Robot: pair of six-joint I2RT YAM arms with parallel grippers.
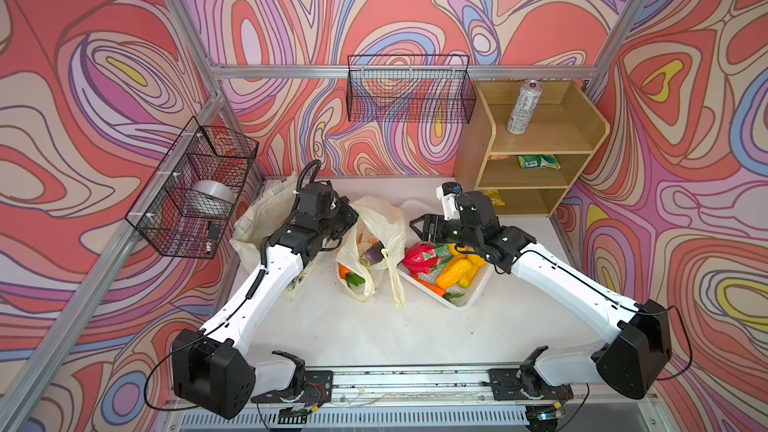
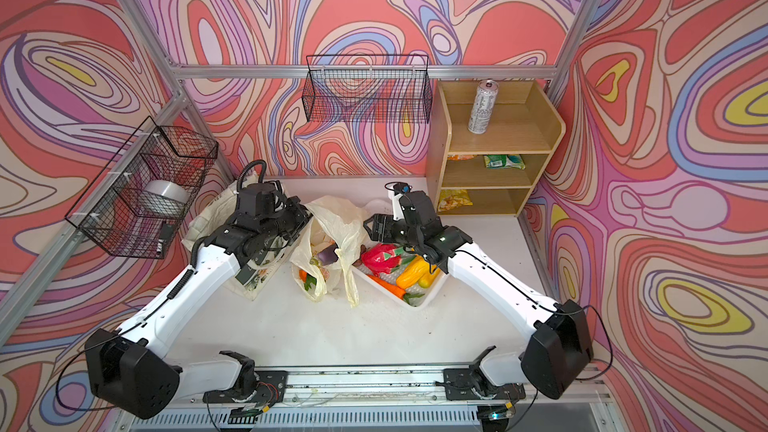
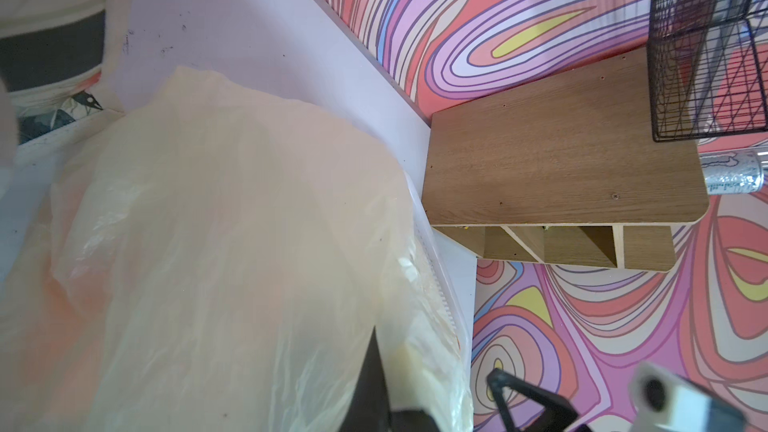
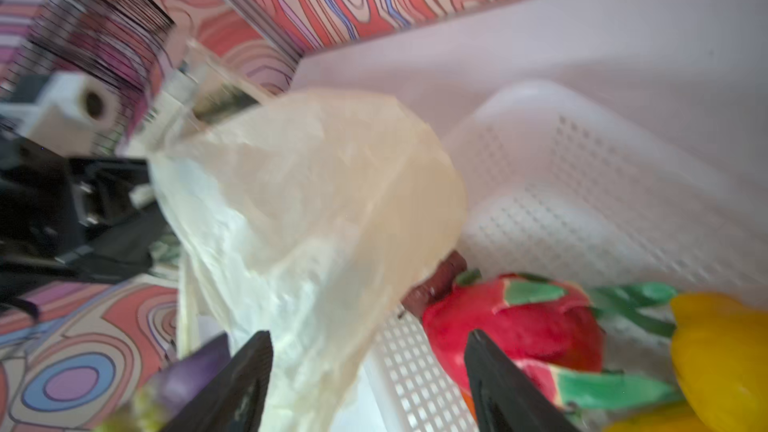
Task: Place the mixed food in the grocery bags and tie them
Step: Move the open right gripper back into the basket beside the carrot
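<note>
The pale-yellow plastic bag is held upright near the middle of the tabletop. Its rim is pinched by the left pincer, whose jaws are pressed together on the film. A purple toy eggplant and an orange-and-green toy vegetable are seen inside the bag. The right pincer is poised just right of the bag, jaws spread apart and nothing gripped (its wrist view is blurred). The white lattice basket is set just beside the bag's right side, with a red dragon fruit, a yellow pepper and a carrot in it. The canvas tote is laid to the bag's left. The silver can is stood well behind the bag to its right, on the wooden shelf unit.
</note>
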